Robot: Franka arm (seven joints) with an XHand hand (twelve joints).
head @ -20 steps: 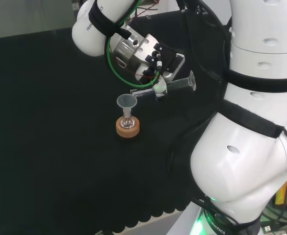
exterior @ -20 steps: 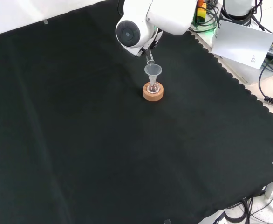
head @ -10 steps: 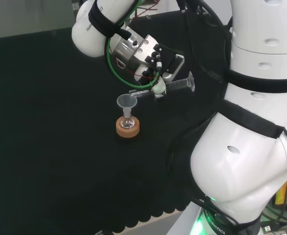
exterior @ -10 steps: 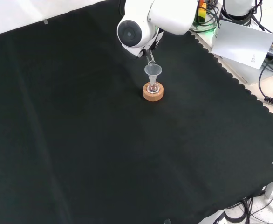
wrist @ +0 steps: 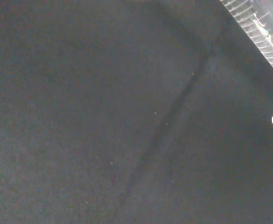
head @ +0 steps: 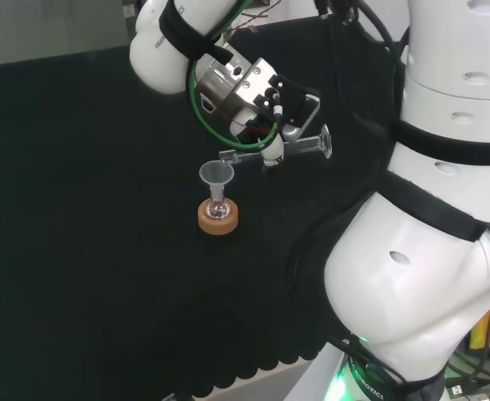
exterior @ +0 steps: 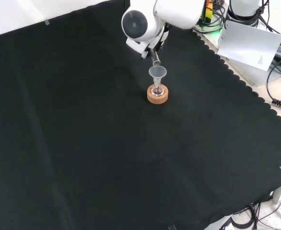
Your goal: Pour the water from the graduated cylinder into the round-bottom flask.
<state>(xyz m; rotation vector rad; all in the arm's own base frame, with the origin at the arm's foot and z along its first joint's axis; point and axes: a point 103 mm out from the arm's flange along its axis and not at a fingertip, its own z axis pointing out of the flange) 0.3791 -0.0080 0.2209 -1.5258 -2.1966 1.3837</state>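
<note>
A small round-bottom flask (head: pixel 218 209) sits in a cork ring stand (head: pixel 217 219) with a clear funnel (head: pixel 216 175) in its neck; the same flask (exterior: pixel 157 90) and funnel (exterior: pixel 157 73) show in the front view. The hand (head: pixel 270 125) is shut on a clear graduated cylinder (head: pixel 283 149), held almost level. The cylinder's mouth end points toward the funnel, just above and right of its rim in the head view, its base to the right. The cylinder's tip (exterior: pixel 155 62) pokes out under the white arm link. A ribbed edge of the cylinder (wrist: pixel 260 35) crosses the wrist view.
The scalloped edge of the black cloth (exterior: pixel 236 79) runs along the right of the front view, with a white sheet of paper (exterior: pixel 250 44) and cables beyond it. The arm's big white links (head: pixel 429 251) stand at the right of the head view.
The hand has moved slightly sideways with the cylinder, which has kept about the same tilt. The flask, funnel and stand have not moved.
</note>
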